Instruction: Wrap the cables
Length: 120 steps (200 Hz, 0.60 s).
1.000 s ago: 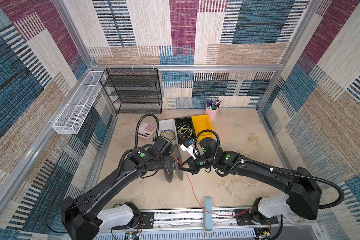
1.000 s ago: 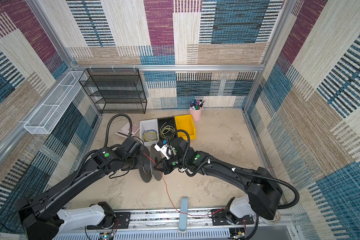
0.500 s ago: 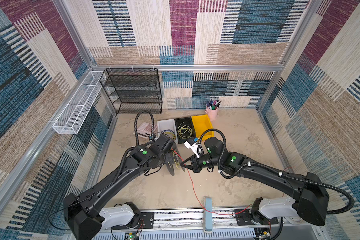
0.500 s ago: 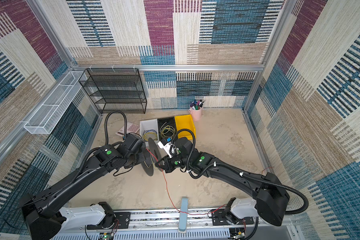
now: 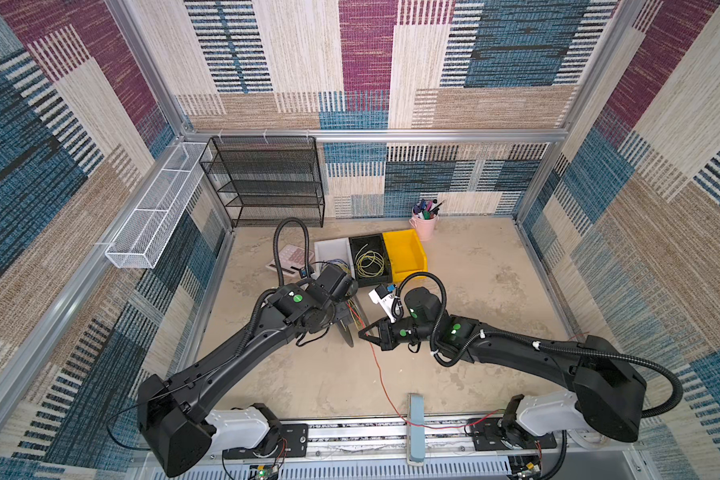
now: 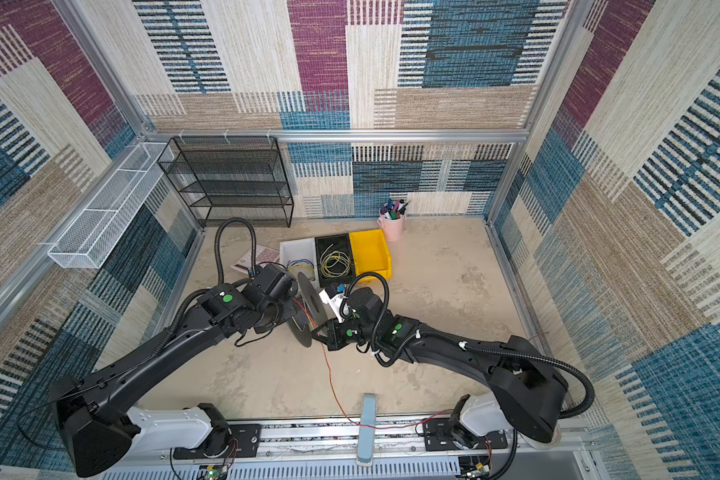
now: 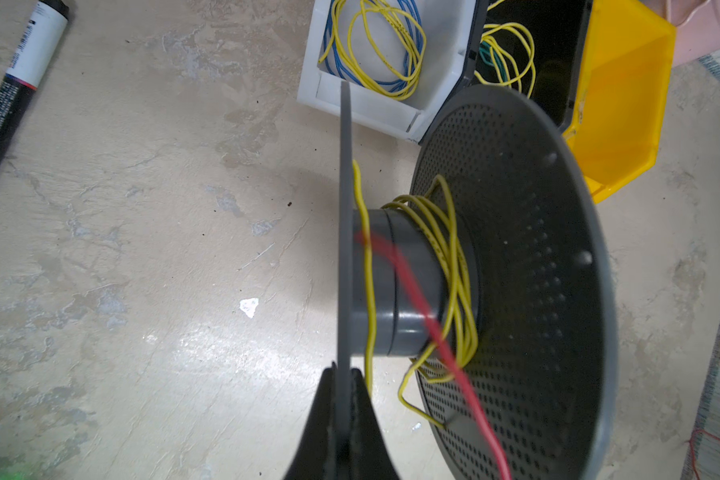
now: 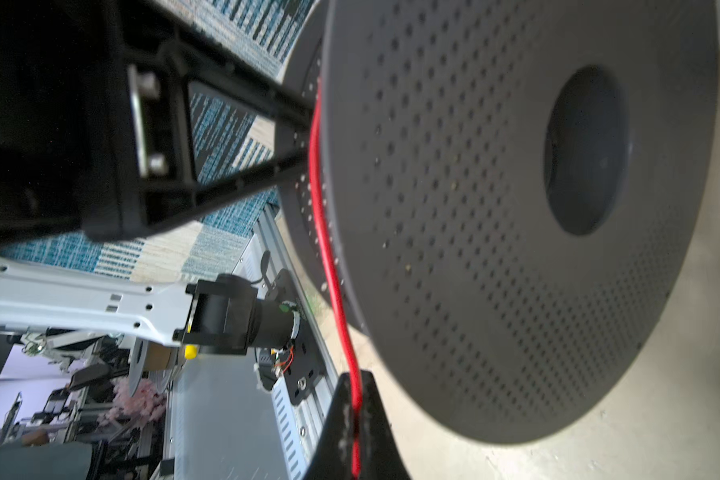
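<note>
A red wire (image 8: 313,178) runs from the front rail (image 5: 350,432) across the counter (image 5: 474,291) to the right gripper (image 5: 368,336), whose fingers are pressed together on it, as the right wrist view shows. From there the wire rises between the two discs of a grey spool (image 7: 516,270) and crosses its hub, beside loose turns of yellow wire (image 7: 454,257). The left gripper (image 7: 341,386) is clamped on the rim of the spool's thinner disc, holding the spool on edge at mid-counter. Just behind it stand three bins in a row: a white bin (image 5: 329,249) with a blue and yellow coil (image 7: 375,45), a black bin (image 5: 364,240) with a yellow-green coil (image 5: 368,264), and a yellow bin (image 5: 406,253). A pink cup (image 5: 425,226) of pens and a black mesh shelf (image 5: 267,183) stand against the back wall.
</note>
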Each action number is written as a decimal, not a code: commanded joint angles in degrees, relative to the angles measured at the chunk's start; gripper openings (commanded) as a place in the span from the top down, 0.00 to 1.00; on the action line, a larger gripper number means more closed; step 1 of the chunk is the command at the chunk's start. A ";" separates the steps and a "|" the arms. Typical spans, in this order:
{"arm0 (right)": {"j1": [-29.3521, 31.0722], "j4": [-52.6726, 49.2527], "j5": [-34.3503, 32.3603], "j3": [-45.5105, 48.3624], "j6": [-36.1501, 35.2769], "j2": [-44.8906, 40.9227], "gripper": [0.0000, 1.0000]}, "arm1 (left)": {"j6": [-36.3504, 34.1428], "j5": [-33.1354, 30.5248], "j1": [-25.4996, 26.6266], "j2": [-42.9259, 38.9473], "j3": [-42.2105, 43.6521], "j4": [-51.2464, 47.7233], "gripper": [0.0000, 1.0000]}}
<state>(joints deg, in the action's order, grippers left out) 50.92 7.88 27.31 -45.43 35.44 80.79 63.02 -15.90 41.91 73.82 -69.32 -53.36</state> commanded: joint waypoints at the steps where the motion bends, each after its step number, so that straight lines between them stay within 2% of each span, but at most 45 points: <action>1: 0.14 6.00 -1.37 -0.63 1.57 2.36 1.00 | 0.79 0.10 0.00 0.56 -1.07 2.14 1.00; 17: 0.61 6.19 -0.74 -1.55 0.76 4.56 1.00 | 0.16 0.50 0.01 1.04 -1.61 1.94 1.00; 47: 1.33 5.83 -0.02 -2.78 -1.15 6.62 1.00 | -0.17 1.15 0.01 1.16 -1.92 1.51 0.92; 75: 1.34 5.14 -1.53 -2.86 -2.18 6.56 1.00 | -0.52 1.47 0.01 0.54 -1.56 1.59 0.82; 120: 1.37 4.07 -5.12 -3.39 -3.73 7.38 1.00 | -1.41 1.64 -0.02 -0.33 -1.04 0.44 0.74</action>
<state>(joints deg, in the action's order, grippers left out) 52.16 11.27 24.86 -48.18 33.17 87.83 62.76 -14.46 42.00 74.19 -70.57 -52.42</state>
